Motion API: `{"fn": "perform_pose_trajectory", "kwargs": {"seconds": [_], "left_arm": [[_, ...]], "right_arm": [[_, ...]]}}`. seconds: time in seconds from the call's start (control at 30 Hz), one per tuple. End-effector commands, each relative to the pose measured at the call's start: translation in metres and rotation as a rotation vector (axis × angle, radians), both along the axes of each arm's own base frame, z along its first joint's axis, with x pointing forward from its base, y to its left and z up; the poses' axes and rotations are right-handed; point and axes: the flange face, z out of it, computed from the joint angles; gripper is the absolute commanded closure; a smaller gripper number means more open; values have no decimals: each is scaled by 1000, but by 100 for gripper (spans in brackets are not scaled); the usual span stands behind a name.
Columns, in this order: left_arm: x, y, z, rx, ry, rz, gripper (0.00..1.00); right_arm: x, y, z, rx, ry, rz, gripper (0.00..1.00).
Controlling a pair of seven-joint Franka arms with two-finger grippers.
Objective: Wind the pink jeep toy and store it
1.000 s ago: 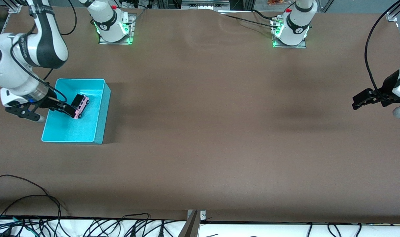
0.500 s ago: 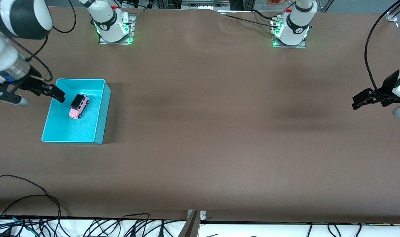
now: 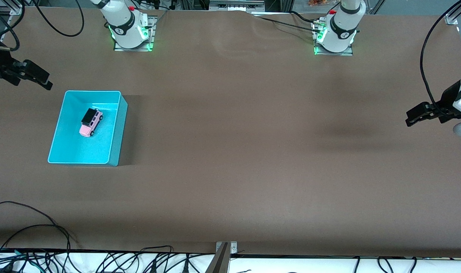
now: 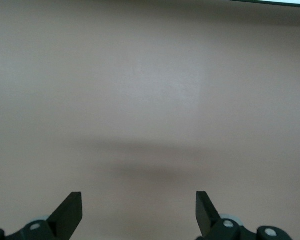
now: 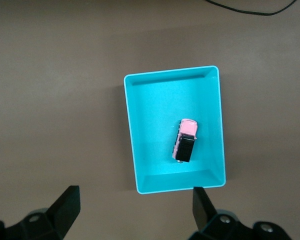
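Hovering over bare table at the right arm's end, the right gripper (image 3: 41, 77) has its jaws spread wide with nothing between them. In the right wrist view both fingertips (image 5: 70, 200) frame open air, nothing touching either pad.

Just below and a bit nearer the front camera than that gripper sits the turquoise bin (image 3: 116, 125), flat on the brown table (image 3: 230, 151). Gripper is clear of the bin rim, not over its opening.

Inside the bin is the pink jeep toy (image 3: 91, 122), on its wheels on the bin floor, black roof up, angled diagonally to the bin walls. It's roughly mid-bin, slightly toward the wall closest to the robot bases, touching no wall. The right wrist view shows the same: jeep (image 5: 185, 140) alone in the bin (image 5: 132, 145), apart from the gripper.

Well apart, at the other end of the table, the left gripper (image 3: 418, 113) waits above bare tabletop, jaws fully apart and holding nothing. Left wrist view shows only its two fingertips (image 4: 70, 210) and plain brown surface (image 4: 150, 100) under them.

Cables (image 3: 44, 235) trail along the table edge nearest the front camera.
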Motion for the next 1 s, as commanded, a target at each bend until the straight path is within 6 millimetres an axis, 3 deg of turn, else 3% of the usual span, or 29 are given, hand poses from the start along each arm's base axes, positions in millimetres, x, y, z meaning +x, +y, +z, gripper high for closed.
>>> {"fn": "perform_pose_trajectory", "kwargs": {"seconds": [0.0,0.2,0.5,0.8,0.97], "left_arm": [[-2,2,5,-26,-12,7,0],[-2,2,5,-31,-12,10,0],[-2,0,6,-77,-15,5,0],[-2,2,7,-77,-24,13,0],[-2,2,7,-75,-24,15,0]], "right_arm": [[-2,-27,21,66,2,38,0],[-6,-41,42,84,-2,23,0],[-1,-31,53,78,-8,67,0],[3,-30,44,54,3,128,0],[12,-32,22,48,-12,128,0]]}}
